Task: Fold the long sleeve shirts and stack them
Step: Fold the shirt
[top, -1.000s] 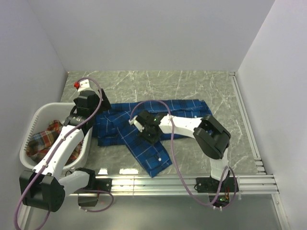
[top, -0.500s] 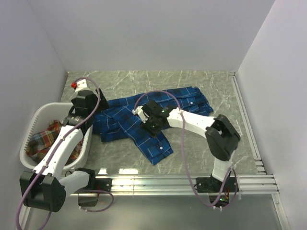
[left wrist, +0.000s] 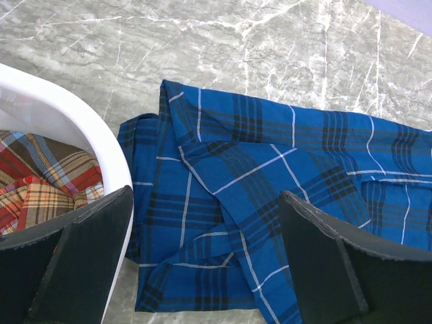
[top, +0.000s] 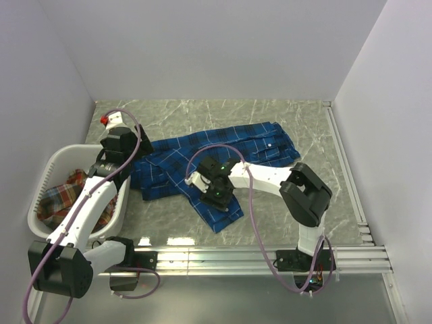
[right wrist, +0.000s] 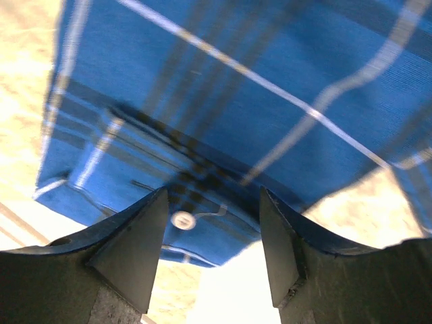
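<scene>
The blue plaid long sleeve shirt [top: 169, 169] lies spread on the marble table, one sleeve running toward the near edge. My right gripper [top: 217, 196] hovers over that sleeve near its end. In the right wrist view it [right wrist: 212, 250] is open, with the blue cuff [right wrist: 223, 202] and its white button [right wrist: 181, 219] showing beyond the jaws and nothing between them. My left gripper [top: 125, 145] hangs wide open [left wrist: 206, 260] above the shirt's left edge [left wrist: 202, 223], beside the basket. A red-orange plaid shirt [top: 64, 196] [left wrist: 40, 192] lies crumpled in the basket.
The white laundry basket [top: 46, 174] [left wrist: 101, 145] stands at the left, against the left arm. Grey walls close in the table at the back and both sides. A metal rail [top: 347, 169] runs along the right edge and another along the near edge.
My right gripper has come nearer along the sleeve to the cuff, and its jaws stand wider. The shirt's body lies flatter and farther back than a second ago. The left arm has stayed still.
</scene>
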{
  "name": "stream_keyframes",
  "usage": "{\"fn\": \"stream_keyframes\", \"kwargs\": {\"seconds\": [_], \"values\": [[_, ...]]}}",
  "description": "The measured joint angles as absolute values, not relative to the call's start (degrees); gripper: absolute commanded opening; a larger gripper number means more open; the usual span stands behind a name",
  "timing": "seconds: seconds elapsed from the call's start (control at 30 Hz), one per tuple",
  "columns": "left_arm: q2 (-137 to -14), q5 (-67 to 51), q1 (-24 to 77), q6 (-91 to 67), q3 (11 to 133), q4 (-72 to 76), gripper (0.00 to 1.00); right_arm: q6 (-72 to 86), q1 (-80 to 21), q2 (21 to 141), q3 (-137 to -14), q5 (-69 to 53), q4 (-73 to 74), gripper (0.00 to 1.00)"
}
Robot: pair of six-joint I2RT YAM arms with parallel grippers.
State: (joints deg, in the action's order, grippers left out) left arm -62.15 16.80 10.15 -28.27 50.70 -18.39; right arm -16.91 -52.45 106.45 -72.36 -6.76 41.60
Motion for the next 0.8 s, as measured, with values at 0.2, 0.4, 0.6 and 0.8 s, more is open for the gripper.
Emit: {"fn": "stream_keyframes", "kwargs": {"seconds": [0.2,0.4,0.6,0.8], "values": [[-62.6,16.6,10.1,-28.3,50.7,-18.4,0.95,-18.3,-56.2,108.3,-73.6,-7.2,41.7,0.65],[-62.7,16.3,10.0,-28.3,50.7,-18.4,0.94,-19.3,-57.4,109.5,-74.1,-8.7,41.8,0.65],[-62.7,16.3,10.0,-28.3,50.7,-18.4,0.94,-20.1,-57.6,110.7,-75.8,-9.7,42.4,0.49],[-62.7,16.3,10.0,-28.3,50.7,-18.4,0.94,-20.5,-57.8,110.8,-75.9,-10.5,43.3,0.07]]}}
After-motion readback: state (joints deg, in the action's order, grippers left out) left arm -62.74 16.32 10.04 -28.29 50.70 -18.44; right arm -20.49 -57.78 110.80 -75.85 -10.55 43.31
